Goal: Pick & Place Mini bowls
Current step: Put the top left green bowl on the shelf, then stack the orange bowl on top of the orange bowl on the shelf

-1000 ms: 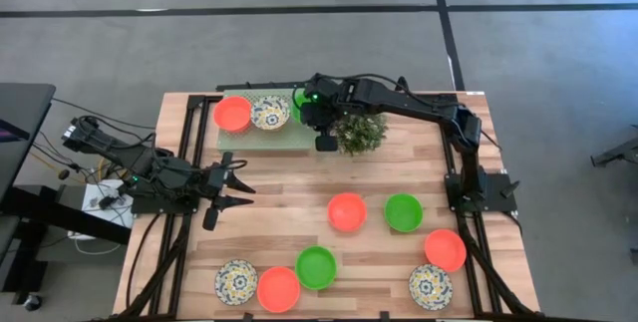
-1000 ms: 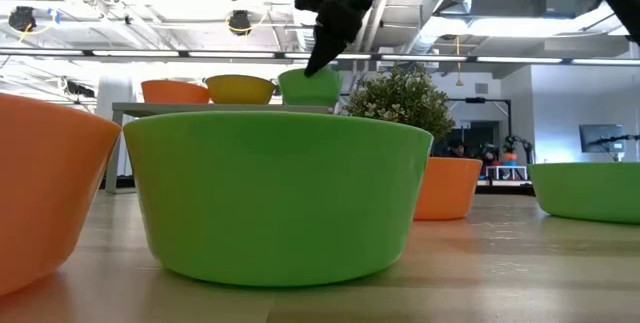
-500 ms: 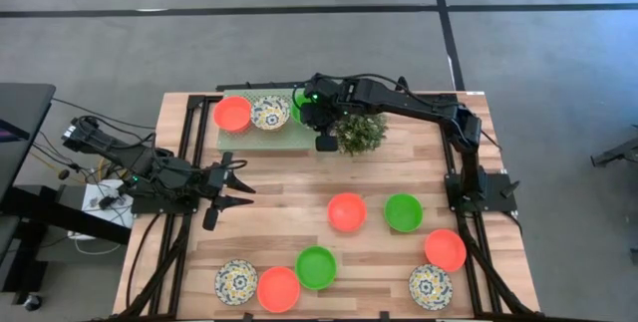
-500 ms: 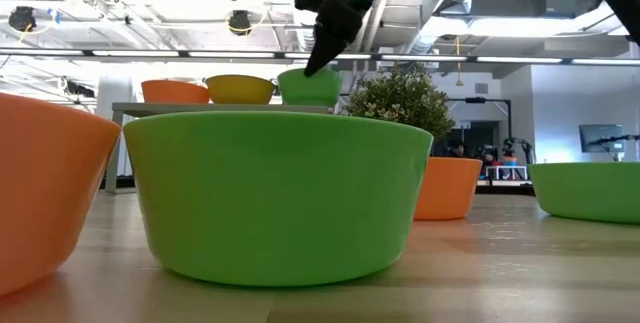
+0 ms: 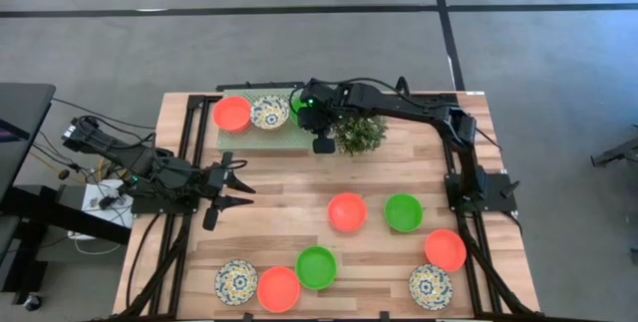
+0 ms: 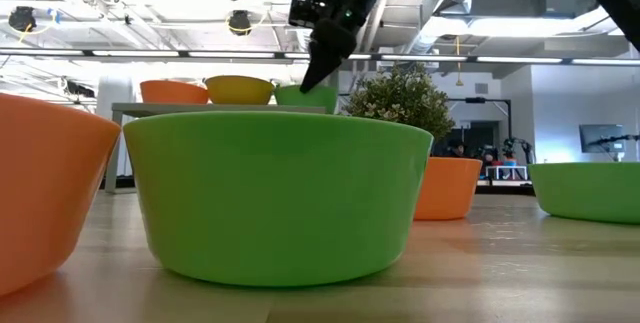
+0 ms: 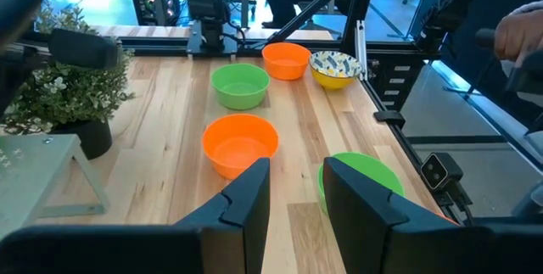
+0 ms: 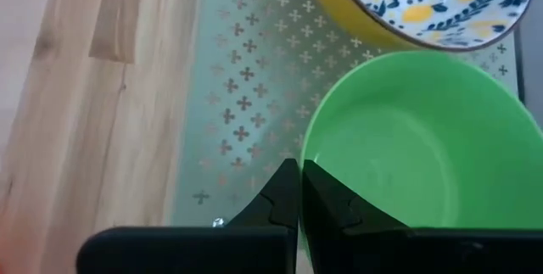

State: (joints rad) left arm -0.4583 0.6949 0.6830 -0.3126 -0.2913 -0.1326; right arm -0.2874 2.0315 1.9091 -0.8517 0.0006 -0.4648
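At the desk's far edge, the right gripper (image 8: 298, 191) is clamped on the rim of a green bowl (image 8: 424, 147) over the pale perforated tray (image 8: 246, 96), beside a floral bowl (image 5: 269, 113) and an orange bowl (image 5: 232, 114). The left gripper (image 5: 237, 184) waits near the left edge, fingers apart.

From above, I see only a thin edge of the bright green round bowl (image 5: 297, 100) on the pale patterned tray (image 5: 261, 139); the dark right arm covers the rest. In the right wrist view, the cream bowl with blue-yellow flowers (image 8: 424, 2) is cut off by the picture's border. In the low view, 1 big green bowl (image 6: 275, 195) hides the table behind it.
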